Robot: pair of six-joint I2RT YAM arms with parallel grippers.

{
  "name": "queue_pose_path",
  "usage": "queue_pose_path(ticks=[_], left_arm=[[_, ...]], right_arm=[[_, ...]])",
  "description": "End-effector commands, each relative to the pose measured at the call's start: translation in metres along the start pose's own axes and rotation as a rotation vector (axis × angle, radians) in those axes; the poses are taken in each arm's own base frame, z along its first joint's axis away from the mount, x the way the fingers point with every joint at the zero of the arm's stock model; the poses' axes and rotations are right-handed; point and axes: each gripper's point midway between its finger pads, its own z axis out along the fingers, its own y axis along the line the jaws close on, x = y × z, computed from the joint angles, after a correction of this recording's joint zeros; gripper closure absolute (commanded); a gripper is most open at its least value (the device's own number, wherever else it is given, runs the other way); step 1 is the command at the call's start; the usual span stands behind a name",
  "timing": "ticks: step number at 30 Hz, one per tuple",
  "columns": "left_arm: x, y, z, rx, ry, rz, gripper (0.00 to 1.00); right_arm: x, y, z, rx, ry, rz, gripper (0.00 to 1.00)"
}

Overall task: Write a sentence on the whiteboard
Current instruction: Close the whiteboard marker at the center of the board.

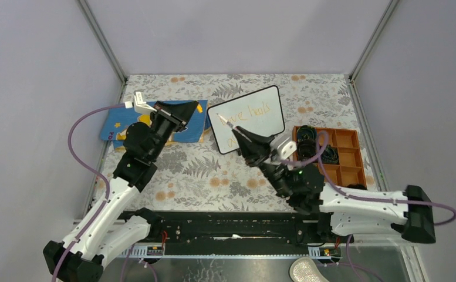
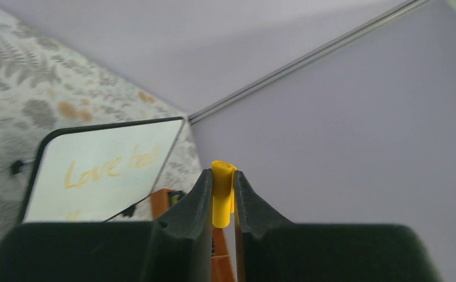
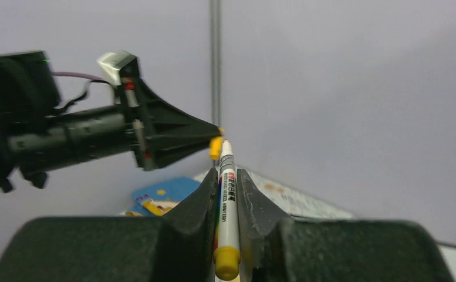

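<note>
The whiteboard [image 1: 253, 117] lies on the counter [image 1: 196, 170] a little past the middle, toward 12 o'clock in the top view. It is turned so that its long side slants up to the right, and its black frame is visible except where the right pincer covers it. The sentence [image 1: 252, 113] is in thin orange script. The upper line reads "Love heals", and only the start of a lower line shows at the board's 7 o'clock corner, the rest being hidden behind the right pincer [image 1: 237, 130]. That pincer is pinching a white marker [image 3: 228, 217] with a yellow end. The marker's tip reaches over the left part of the board, but does not touch it. At 9 o'clock from the board the left pincer [image 2: 220, 176] is pressed onto a yellow cap [image 2: 222, 194], held above a blue mat [image 1: 115, 126] with yellow shapes. At 3 o'clock from the board, just beside it, stands an orange tray [image 1: 345, 155] with compartments, some holding dark things too small to make out. The counter is covered by a pale cloth printed with grey ferns and orange flowers. Plain lilac-grey walls close it in on three sides, with slim metal posts [image 1: 103, 41] rising at the two far corners.
</note>
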Motion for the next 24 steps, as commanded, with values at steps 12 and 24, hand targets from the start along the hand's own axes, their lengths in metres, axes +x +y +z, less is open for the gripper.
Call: queue_pose_path(ticks=[12, 24], left_arm=[[-0.090, -0.122, -0.044, 0.339, -0.276, 0.025, 1.00], [-0.108, -0.147, -0.071, 0.407, -0.330, 0.017, 1.00]], right_arm=[[-0.089, 0.031, 0.038, 0.176, -0.332, -0.233, 1.00], [-0.092, 0.036, 0.046, 0.022, -0.350, 0.116, 1.00]])
